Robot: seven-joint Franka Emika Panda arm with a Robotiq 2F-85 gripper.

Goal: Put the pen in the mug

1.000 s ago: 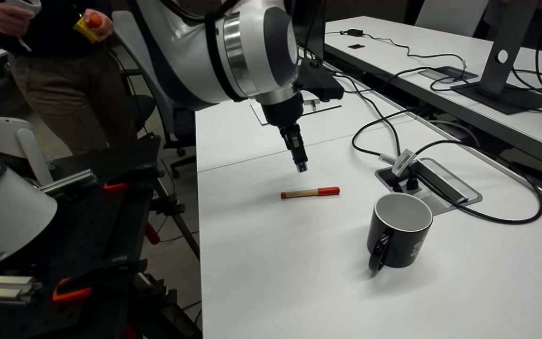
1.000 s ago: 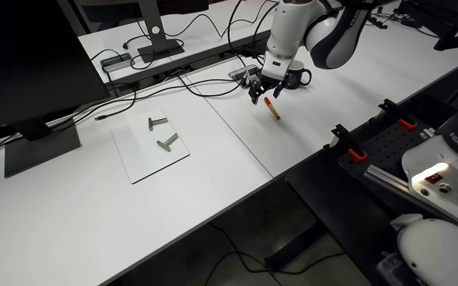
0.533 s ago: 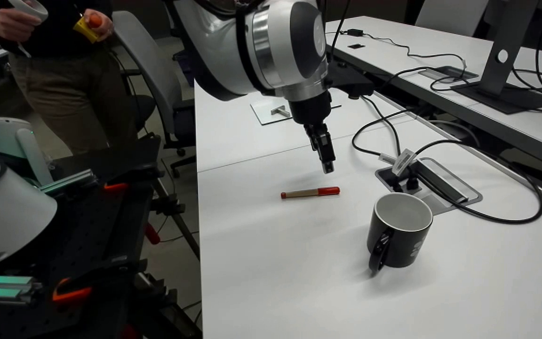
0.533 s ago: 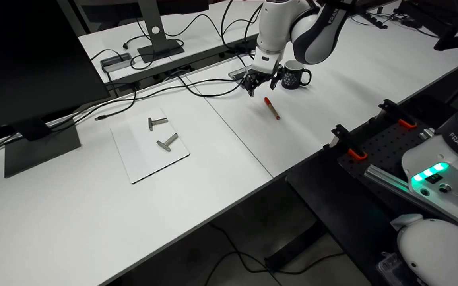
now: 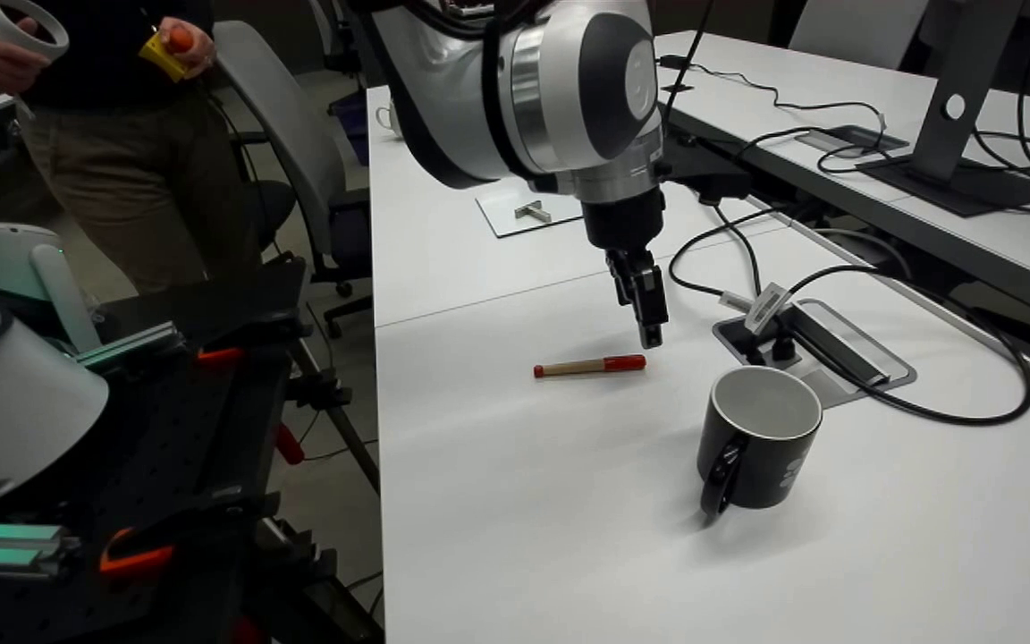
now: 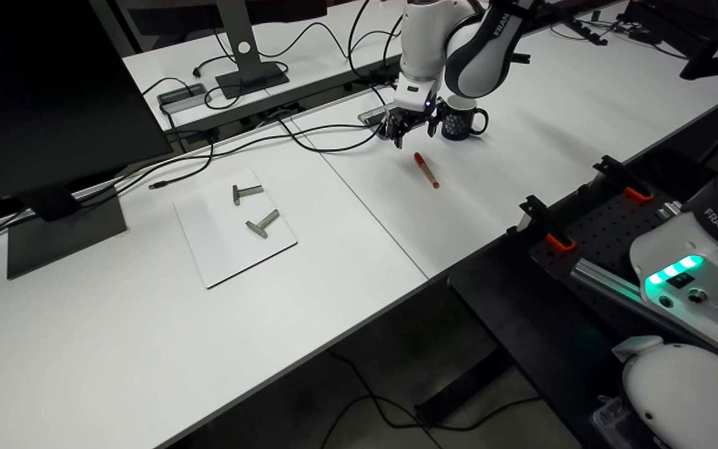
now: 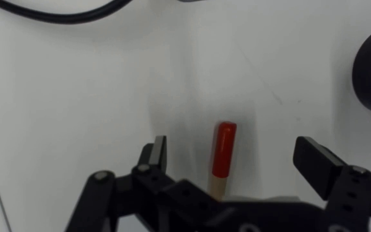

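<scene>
the pen (image 5: 590, 366) lies flat on the tabletop (image 5: 515, 537), outside the mug (image 5: 752, 465); in an exterior view we see its red cap (image 5: 624, 362) toward three o'clock and its tan barrel (image 5: 573, 368), ending in a small red tip, toward nine. in the wrist view the cap points to about twelve o'clock and appears between the jaws, nearer the jaw on the nine o'clock side; part of the barrel is hidden behind the gripper (image 7: 232, 154). we find the jaws wide apart; in both exterior views they hang above the tabletop, near the capped end. the mug stands upright, apart from the pen, toward four o'clock in an exterior view, with its handle (image 5: 719, 487) at about seven; in the wrist view we catch part of its black side, bearing pale rounded marks, at two. farther out in an exterior view, a socket panel (image 5: 841, 353) is set into the tabletop at three o'clock, and in the wrist view a black cable (image 7: 66, 19) curves between ten and eleven. in an exterior view we note a white board (image 6: 215, 249) with two t-shaped pieces (image 6: 266, 221) between eight and nine, and a green light strip (image 6: 672, 270) on the arm's base (image 6: 711, 280) toward four.
</scene>
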